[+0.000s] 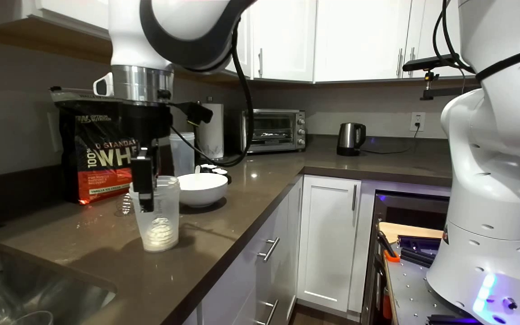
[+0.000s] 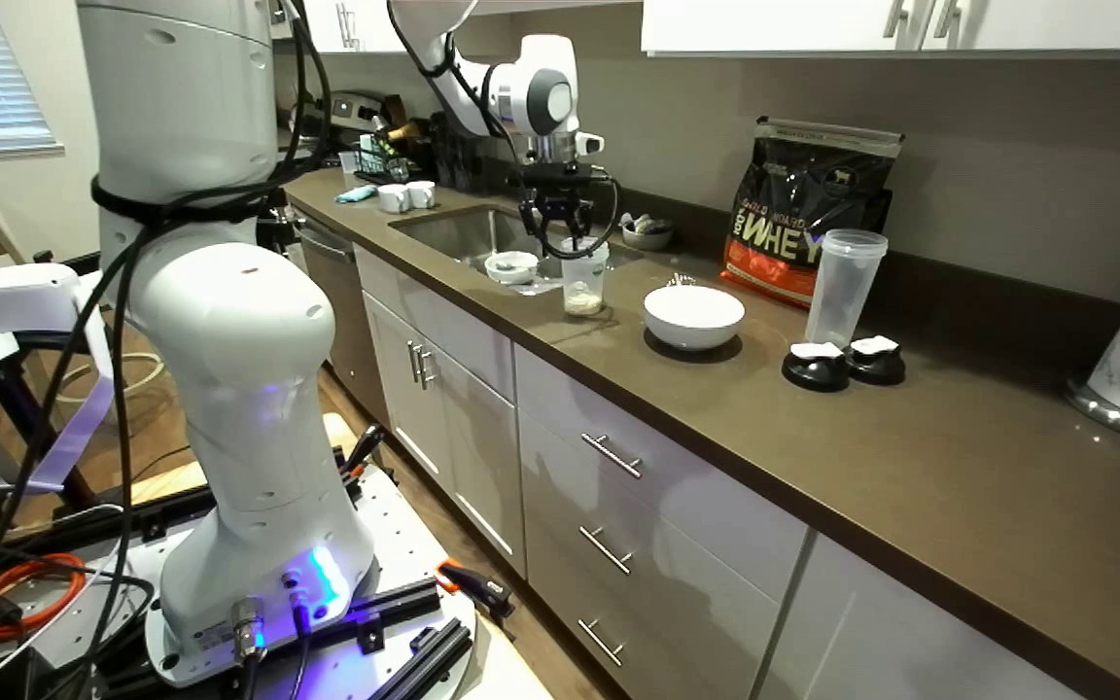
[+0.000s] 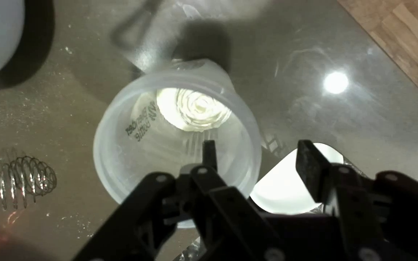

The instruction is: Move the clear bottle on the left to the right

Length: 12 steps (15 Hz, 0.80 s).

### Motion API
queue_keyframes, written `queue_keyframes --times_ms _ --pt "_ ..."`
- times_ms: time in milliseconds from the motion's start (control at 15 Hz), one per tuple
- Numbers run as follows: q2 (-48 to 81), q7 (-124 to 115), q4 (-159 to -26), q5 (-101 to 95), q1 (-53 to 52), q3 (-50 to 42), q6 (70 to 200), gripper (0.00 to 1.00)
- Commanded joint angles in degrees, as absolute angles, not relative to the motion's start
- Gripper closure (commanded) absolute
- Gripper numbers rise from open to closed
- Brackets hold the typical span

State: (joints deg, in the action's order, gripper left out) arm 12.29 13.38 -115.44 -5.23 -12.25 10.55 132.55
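A translucent, milky bottle with a wide mouth and pale powder at its bottom stands upright on the counter; it shows in both exterior views (image 1: 167, 212) (image 2: 583, 277). It also fills the middle of the wrist view (image 3: 165, 148), seen from above. My gripper is right over it in both exterior views (image 1: 146, 203) (image 2: 575, 236). In the wrist view my gripper (image 3: 258, 159) is open: one finger is over the bottle's mouth, inside the rim line, the other is outside, with a gap to the rim. How deep the inner finger reaches is unclear.
A white bowl (image 1: 202, 188) stands beside the bottle. A wire whisk ball (image 3: 20, 179) lies nearby. A black whey bag (image 2: 803, 214), a second, empty translucent bottle (image 2: 844, 287) and two black lids (image 2: 816, 367) stand further along. The sink (image 1: 75, 277) is on the other side.
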Motion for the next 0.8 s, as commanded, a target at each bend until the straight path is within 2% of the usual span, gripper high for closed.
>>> queue_keyframes --times_ms 0,267,400,733 --pt "13.52 15.2 -113.97 -5.5 -11.32 10.87 132.1 0.71" --pt "13.65 15.17 -113.95 -5.44 -11.2 10.77 132.02 0.98" --pt "13.66 15.11 -113.92 -5.44 -11.19 10.75 132.0 1.0" --pt "11.09 15.03 -115.03 -5.89 -11.17 10.63 129.49 0.98"
